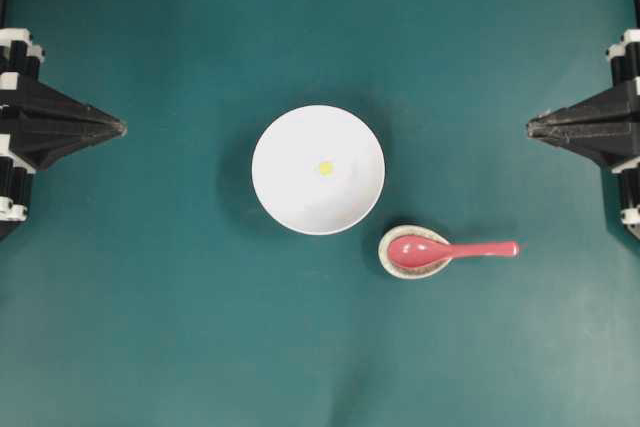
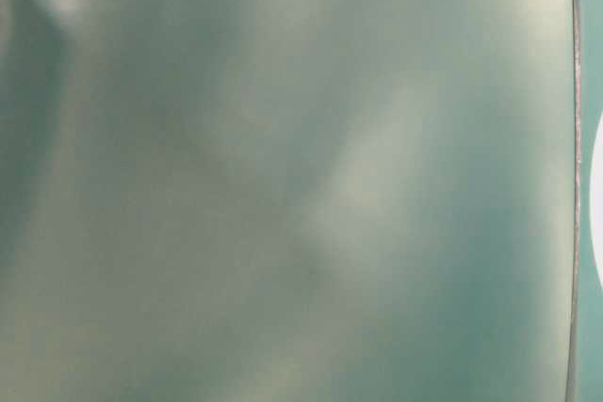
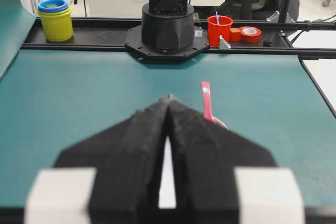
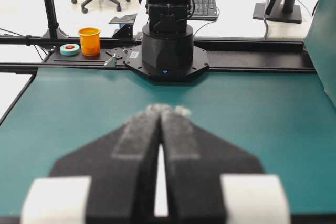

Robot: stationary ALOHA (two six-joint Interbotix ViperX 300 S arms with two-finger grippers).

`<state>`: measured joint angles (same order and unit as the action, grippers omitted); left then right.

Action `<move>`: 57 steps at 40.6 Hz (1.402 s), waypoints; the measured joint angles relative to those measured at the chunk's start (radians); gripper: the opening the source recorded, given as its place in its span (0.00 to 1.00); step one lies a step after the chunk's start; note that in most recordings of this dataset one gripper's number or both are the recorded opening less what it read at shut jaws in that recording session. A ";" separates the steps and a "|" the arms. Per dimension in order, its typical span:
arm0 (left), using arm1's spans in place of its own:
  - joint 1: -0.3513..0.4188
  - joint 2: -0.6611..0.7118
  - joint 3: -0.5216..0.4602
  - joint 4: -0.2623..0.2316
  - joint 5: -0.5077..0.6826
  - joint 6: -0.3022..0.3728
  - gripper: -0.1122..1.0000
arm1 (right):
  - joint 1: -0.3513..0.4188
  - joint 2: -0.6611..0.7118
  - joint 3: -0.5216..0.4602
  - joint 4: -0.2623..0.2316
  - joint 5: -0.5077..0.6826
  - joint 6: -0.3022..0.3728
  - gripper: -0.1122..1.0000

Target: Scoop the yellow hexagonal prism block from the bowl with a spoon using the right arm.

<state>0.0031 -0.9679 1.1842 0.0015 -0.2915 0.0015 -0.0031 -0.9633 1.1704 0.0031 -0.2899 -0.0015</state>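
Left gripper [image 1: 122, 128]: at 9 o'clock edge of your overhead view, matte black wedge, rough foam-like fingers [image 3: 142, 129] pressed together to a point, holding nothing.
Table [image 1: 150, 327]: flat teal mat, smooth, faint creases.
Bowl [image 1: 290, 197]: round, plain white, glossy, at centre, well apart from both arms.
Yellow block [image 1: 325, 168]: tiny, bright yellow, lies inside bowl nr its middle; facets too small to tell.
Spoon rest [image 1: 392, 263]: small speckled oval dish, just off bowl's rim at 4 o'clock.
Spoon [image 1: 450, 250]: glossy pink-red, deep oval scoop sits in the rest, straight handle points to 3 o'clock.
Right gripper [image 1: 530, 127]: at 3 o'clock edge, black wedge, fuzzy-tipped fingers [image 4: 176, 129] closed together, empty; you're well clear of spoon.
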 measured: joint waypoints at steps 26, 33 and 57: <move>-0.002 0.006 0.000 0.005 0.046 -0.012 0.10 | 0.002 0.028 0.002 -0.002 -0.006 0.003 0.09; -0.002 0.006 0.000 0.005 0.046 -0.012 0.10 | 0.002 0.028 0.000 -0.002 -0.006 0.005 0.09; -0.002 0.008 0.000 0.005 0.046 -0.012 0.10 | 0.000 0.049 0.002 0.015 -0.005 0.006 0.56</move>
<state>0.0015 -0.9603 1.1842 0.0061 -0.2454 -0.0107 -0.0031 -0.9143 1.1720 0.0184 -0.2945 0.0046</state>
